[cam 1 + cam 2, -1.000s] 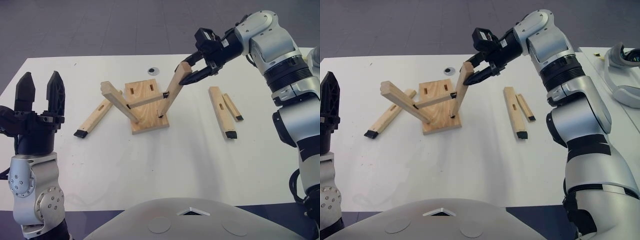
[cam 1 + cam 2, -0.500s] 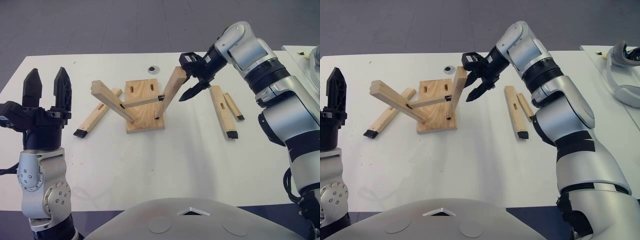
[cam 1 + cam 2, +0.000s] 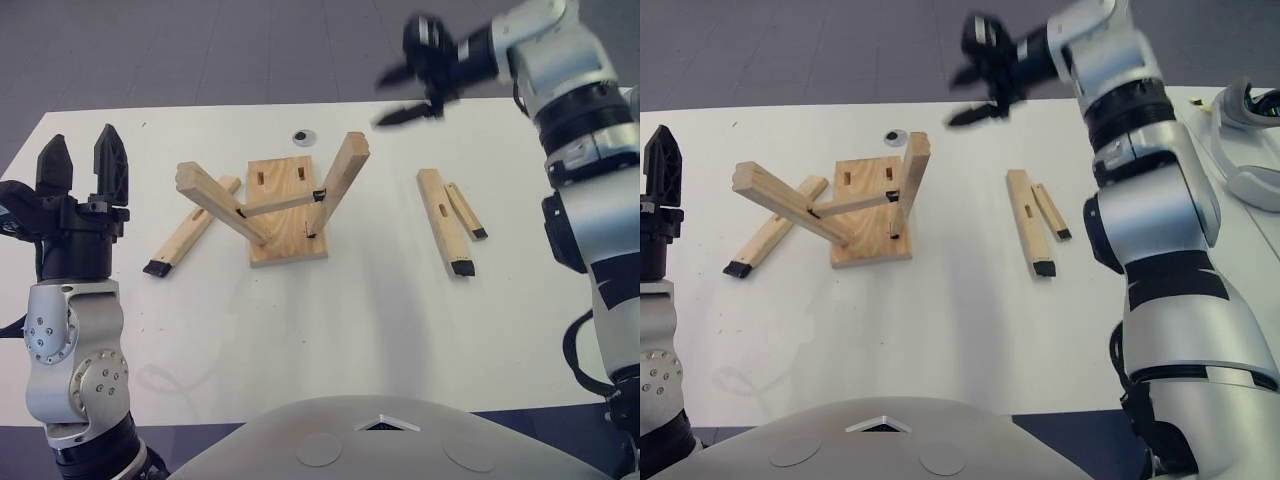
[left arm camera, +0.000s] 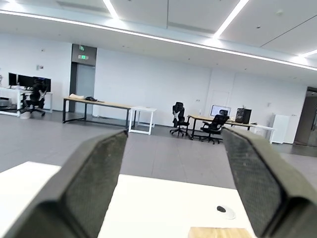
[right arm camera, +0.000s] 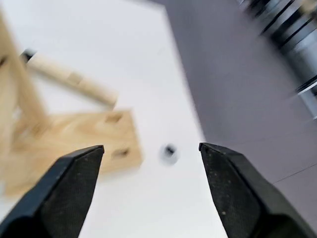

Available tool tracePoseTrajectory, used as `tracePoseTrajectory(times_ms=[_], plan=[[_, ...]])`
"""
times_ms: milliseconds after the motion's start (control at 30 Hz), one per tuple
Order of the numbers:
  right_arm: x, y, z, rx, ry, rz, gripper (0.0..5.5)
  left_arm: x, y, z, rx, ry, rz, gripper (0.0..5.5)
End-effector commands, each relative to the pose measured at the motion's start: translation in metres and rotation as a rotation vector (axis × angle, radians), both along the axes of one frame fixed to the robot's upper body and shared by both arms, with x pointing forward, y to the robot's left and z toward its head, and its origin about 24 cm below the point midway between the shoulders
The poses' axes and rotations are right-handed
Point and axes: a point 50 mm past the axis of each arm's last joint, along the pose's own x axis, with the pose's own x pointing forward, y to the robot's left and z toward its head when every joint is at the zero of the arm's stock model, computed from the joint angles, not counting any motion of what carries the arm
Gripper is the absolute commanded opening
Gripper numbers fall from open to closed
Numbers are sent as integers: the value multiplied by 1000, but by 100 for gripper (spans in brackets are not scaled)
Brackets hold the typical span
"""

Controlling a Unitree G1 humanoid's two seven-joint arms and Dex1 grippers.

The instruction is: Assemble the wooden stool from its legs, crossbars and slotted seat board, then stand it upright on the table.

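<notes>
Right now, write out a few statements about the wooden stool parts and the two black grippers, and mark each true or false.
1. The right gripper is open and holds nothing. True.
2. The left gripper is shut on a wooden part. False: it is open and empty.
3. The square wooden seat board stands upright on four legs. False: it lies flat on the white table, with two standing legs set in it, joined by a crossbar.
4. Two loose pale wooden pieces, a longer piece and a shorter piece, lie side by side on the table to the right of the seat board. True.
</notes>
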Motion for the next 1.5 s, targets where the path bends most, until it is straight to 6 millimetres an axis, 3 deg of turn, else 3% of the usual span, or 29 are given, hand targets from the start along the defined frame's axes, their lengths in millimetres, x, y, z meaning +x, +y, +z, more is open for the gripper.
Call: tracePoseTrajectory(times_ms=[33, 100, 167, 267, 433, 500, 700, 833, 1033, 1100, 1167, 1233, 1367, 1433, 1500], plan=[[-61, 46, 60, 280, -445, 165, 360, 6, -9, -1, 27, 57, 17, 349], [-98, 58, 32, 310, -453, 219, 360, 5, -11, -2, 19, 58, 27, 349], [-116, 59, 4, 295, -354, 211, 360, 5, -12, -2, 27, 65, 35, 349], [-129, 50, -31, 185, -336, 140, 360, 5, -11, -4, 34, 70, 43, 349], [-140, 40, -57, 30, -178, 148, 360, 7, -14, -10, 33, 84, 45, 349], [-140, 35, -60, -21, -134, 172, 360, 6, -14, -12, 31, 88, 54, 349], [-95, 13, -62, -171, -320, -35, 360, 5, -16, -14, 24, 88, 46, 349], [-77, 7, -65, -203, -402, -67, 360, 8, -17, -13, 23, 83, 27, 349], [-94, 42, -37, 115, -564, -27, 360, 11, -19, -12, 24, 80, 6, 349], [-99, 46, -23, 210, -680, -88, 360, 12, -21, -12, 23, 79, -2, 349], [-105, 48, -21, 230, -795, -133, 360, 12, -22, -11, 20, 78, -4, 349], [-110, 51, -52, 108, -825, -92, 360, 11, -22, -11, 18, 78, -1, 349], [-108, 49, -162, -306, -646, 40, 360, 10, -25, -12, 9, 82, 4, 349], [-106, 48, -184, -396, -575, 56, 360, 11, -27, -11, 4, 79, -1, 349], [-104, 54, -179, -368, -553, 39, 360, 12, -30, -11, -4, 77, -6, 349]])
